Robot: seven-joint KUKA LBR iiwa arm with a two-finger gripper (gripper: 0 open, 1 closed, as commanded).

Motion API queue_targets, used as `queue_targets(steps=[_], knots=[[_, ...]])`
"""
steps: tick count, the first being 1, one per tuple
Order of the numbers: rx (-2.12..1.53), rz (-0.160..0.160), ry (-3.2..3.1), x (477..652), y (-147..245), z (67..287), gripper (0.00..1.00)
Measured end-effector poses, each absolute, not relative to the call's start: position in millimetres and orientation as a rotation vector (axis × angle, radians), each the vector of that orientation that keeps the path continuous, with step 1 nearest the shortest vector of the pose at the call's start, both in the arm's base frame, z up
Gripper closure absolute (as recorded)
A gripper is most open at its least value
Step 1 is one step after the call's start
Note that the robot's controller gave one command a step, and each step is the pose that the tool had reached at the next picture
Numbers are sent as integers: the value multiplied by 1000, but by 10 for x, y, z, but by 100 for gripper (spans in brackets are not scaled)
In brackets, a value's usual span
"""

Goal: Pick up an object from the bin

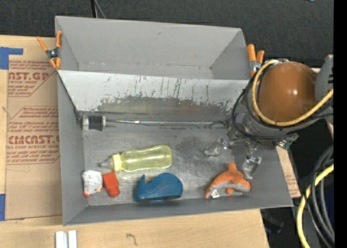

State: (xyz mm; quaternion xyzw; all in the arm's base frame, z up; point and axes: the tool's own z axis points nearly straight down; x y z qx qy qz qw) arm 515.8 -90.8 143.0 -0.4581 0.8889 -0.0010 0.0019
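From the camera view, the arm comes in over the right wall of the grey metal bin, its rounded orange cover ringed by yellow and black cables; below it the gripper sits low in the right part of the bin, its two pale fingers spread apart with bare floor between them and nothing pinched.

Nearest to it is a small orange toy fish with pale grey markings, lying on the floor near the front right corner, just in front of the gripper; whether the nearer fingertip touches the toy's raised fin cannot be told.

The other things lie well apart to the left; a yellow baby bottle rests on its side at mid-floor, teat pointing left; a blue whale-shaped toy lies just in front of it; a small white thing and a red block sit side by side in the front left corner.

A thin metal rod with a black end runs along the foot of the back wall.
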Motion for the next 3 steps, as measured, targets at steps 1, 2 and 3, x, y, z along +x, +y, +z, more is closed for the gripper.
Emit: queue_targets(steps=[1,2,3], knots=[[-1727,-1,2626,4829,-1027,820,100],[-1727,-1,2626,4829,-1027,820,100],[-1782,2,2584,4869,-967,2141,100]])
